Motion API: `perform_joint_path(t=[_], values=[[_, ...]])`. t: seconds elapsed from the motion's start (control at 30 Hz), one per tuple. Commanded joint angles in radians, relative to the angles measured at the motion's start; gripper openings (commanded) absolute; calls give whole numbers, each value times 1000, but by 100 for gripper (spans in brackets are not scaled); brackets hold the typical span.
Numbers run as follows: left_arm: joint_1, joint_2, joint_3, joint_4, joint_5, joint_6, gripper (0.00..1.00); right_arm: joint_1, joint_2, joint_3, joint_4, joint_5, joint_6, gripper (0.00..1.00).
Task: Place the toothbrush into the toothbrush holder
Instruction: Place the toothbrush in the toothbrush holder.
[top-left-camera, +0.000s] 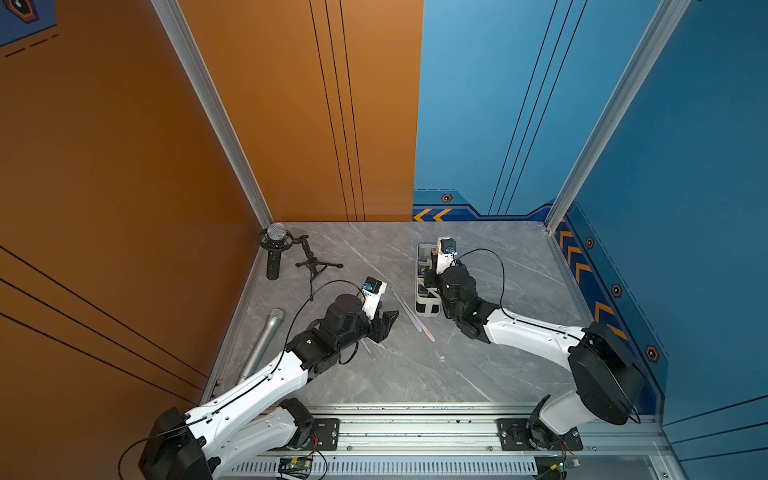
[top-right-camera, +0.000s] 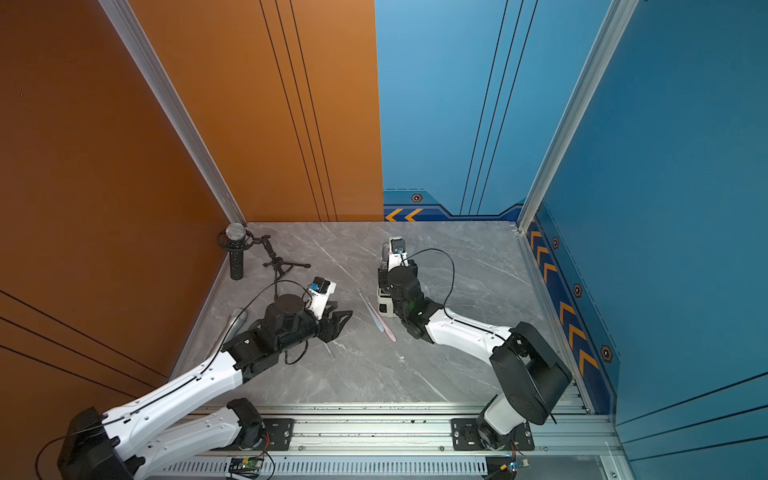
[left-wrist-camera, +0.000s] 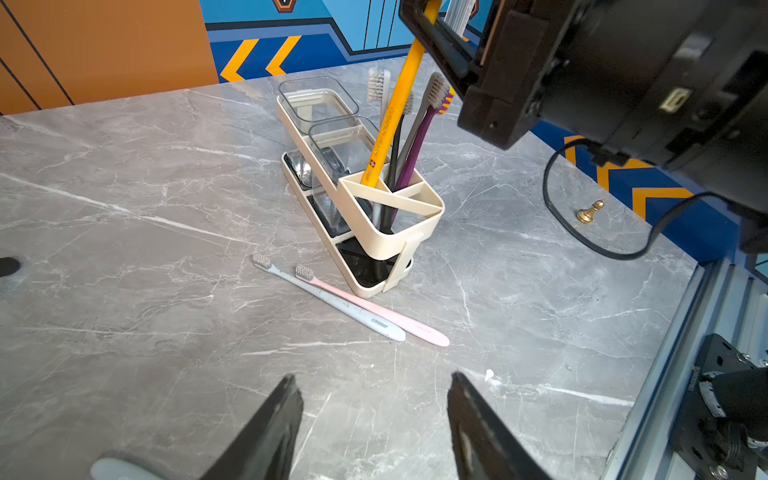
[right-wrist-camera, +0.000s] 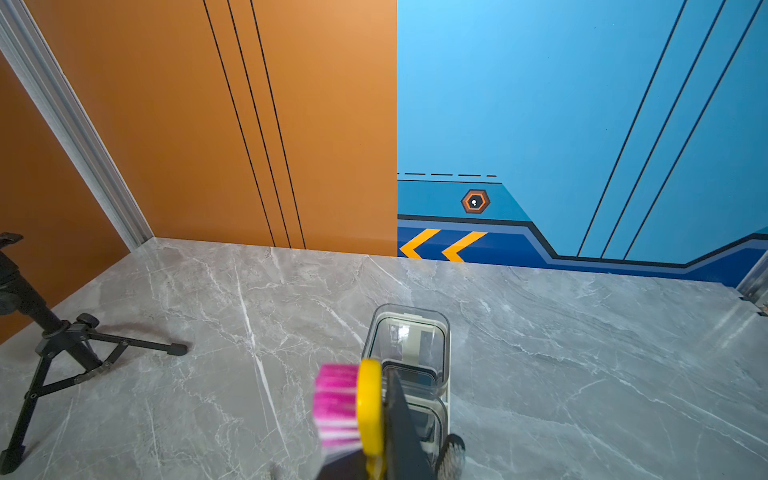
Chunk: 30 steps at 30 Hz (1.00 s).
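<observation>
Toothbrush (left-wrist-camera: 392, 112) near upright, head up, in holder (left-wrist-camera: 419, 228)

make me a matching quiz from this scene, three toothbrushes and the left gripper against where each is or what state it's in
1 yellow toothbrush
2 pink toothbrush
3 purple toothbrush
4 left gripper

a lying on the table
b open, empty
c gripped by the right gripper
d standing ungripped in the toothbrush holder

Pairs: 1-c, 2-a, 3-d, 4-b
</observation>
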Motion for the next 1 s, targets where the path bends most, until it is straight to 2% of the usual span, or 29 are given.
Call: perform_joint_path(t=[0.0, 0.97], values=[[15, -9, -14, 13, -20, -2, 59, -5, 20, 43, 29, 32, -24, 0], [32, -31, -31, 27, -1, -18, 62, 76, 167, 58, -24, 118, -17, 2]])
